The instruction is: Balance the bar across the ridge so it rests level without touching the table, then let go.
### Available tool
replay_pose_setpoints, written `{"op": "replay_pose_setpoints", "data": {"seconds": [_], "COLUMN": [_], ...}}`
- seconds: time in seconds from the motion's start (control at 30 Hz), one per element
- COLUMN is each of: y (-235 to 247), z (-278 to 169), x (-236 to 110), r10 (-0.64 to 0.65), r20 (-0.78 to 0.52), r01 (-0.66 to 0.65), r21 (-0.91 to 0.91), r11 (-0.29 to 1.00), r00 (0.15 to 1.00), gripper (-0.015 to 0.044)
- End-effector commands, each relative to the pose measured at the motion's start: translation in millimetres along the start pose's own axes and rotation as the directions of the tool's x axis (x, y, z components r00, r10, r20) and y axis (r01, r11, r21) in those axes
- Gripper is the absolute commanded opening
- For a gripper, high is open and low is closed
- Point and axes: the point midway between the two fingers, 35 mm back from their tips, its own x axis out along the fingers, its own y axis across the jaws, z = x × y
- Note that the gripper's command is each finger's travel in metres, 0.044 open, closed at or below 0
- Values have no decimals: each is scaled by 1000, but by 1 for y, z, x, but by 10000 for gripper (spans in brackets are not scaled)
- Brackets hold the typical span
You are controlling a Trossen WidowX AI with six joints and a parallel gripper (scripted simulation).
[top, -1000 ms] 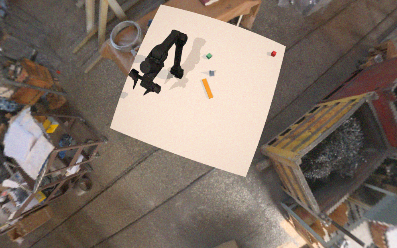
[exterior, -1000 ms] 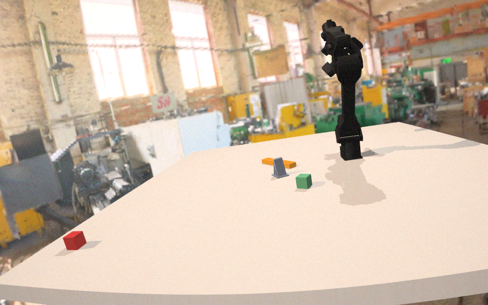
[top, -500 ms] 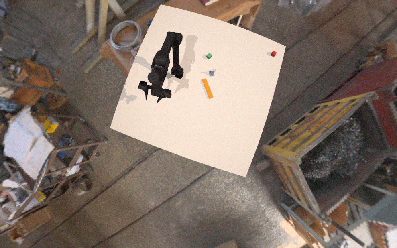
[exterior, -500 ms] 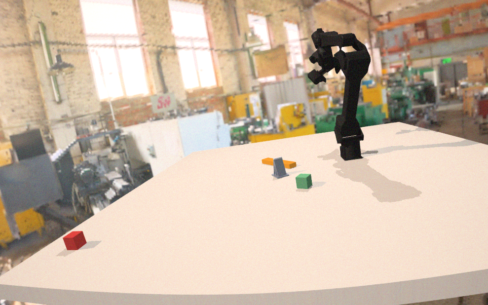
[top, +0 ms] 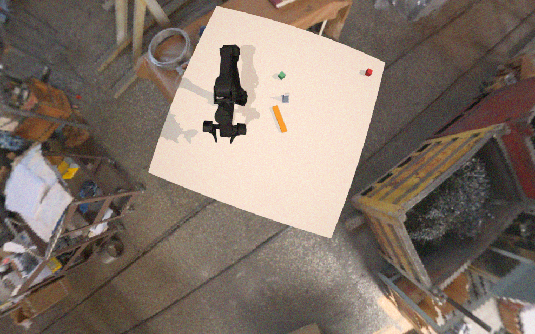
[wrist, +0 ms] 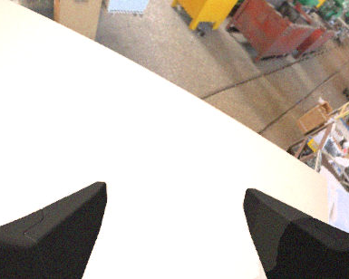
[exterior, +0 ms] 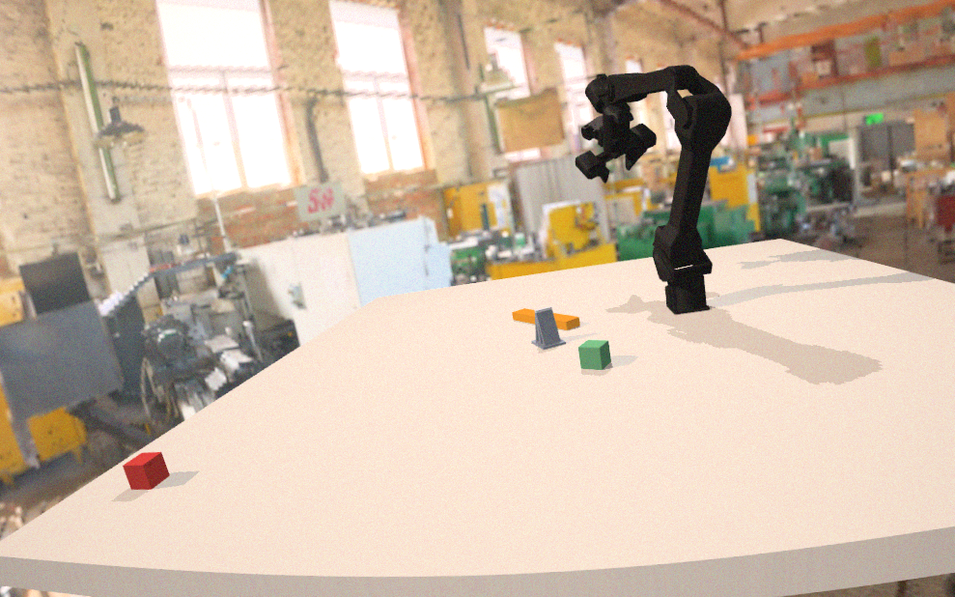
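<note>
An orange bar (top: pixel 279 119) (exterior: pixel 567 322) lies flat on the table. The grey ridge (top: pixel 286 94) (exterior: pixel 546 329) stands upright on the table beside the bar, with nothing on it; in the exterior view it stands in front of the bar's middle. My gripper (top: pixel 223 141) (wrist: pixel 177 195) is open and empty, high above the table, left of the bar in the top view. The wrist view shows bare table between and beyond the fingertips; neither bar nor ridge is in that view.
A green cube (top: pixel 282 75) (exterior: pixel 594 355) stands on the table near the ridge. A red cube (top: pixel 368 72) (exterior: pixel 146 470) stands far off, near a table corner. The table's edge (exterior: pixel 392 583) also crosses the wrist view.
</note>
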Motion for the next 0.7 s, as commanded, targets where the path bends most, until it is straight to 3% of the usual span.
{"op": "replay_pose_setpoints", "data": {"seconds": [0.0,0.67], "y": [26,133], "z": [-4,-27], "x": [6,8], "r10": [77,321], "r20": [-31,-185], "r01": [-77,-323], "r21": [4,21], "r11": [997,946], "r00": [997,929], "gripper": [315,315]}}
